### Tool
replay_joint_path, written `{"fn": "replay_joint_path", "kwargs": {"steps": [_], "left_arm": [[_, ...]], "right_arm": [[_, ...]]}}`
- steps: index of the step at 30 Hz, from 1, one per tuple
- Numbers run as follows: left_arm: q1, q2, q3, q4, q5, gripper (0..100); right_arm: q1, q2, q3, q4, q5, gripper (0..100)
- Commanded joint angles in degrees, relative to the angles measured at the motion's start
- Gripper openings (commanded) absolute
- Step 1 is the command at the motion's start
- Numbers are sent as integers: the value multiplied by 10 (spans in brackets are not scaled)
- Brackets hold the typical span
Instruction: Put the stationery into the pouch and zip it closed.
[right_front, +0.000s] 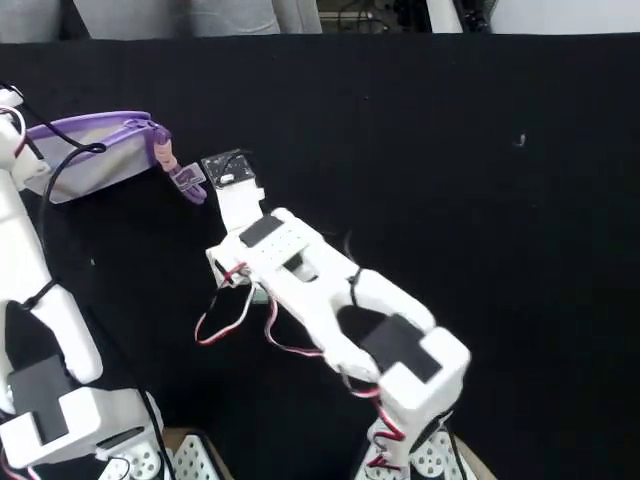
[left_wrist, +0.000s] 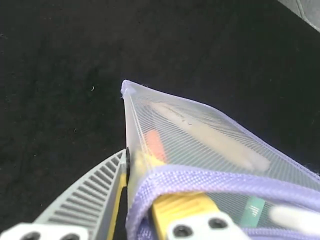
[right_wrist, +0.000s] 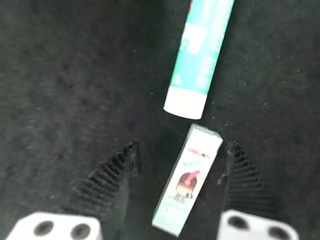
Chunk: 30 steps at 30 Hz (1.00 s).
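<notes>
- Black cloth (right_front: 500, 250) covers the whole table.
- The left gripper (left_wrist: 134, 167) is clamped on one end of the pouch (left_wrist: 200, 145), a clear mesh one with purple edging, at the far left of the table.
- Through the mesh show an orange piece (left_wrist: 156, 145), a long pale piece (left_wrist: 210, 137) and a teal piece (left_wrist: 252, 210).
- The right gripper (right_wrist: 182, 150) is spread wide, its fingers either side of a small box (right_wrist: 186, 185) that lies on the cloth, touching neither.
- A teal and white tube (right_wrist: 200, 55) lies just beyond the box, apart from it.
</notes>
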<state>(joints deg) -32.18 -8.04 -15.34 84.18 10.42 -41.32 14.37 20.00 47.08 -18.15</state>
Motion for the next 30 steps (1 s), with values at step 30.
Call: {"fn": "replay_joint_path", "kwargs": {"steps": [30], "left_arm": [[62, -17, -42, 69, 4, 29]], "right_arm": [[96, -188, -156, 210, 11, 14]]}}
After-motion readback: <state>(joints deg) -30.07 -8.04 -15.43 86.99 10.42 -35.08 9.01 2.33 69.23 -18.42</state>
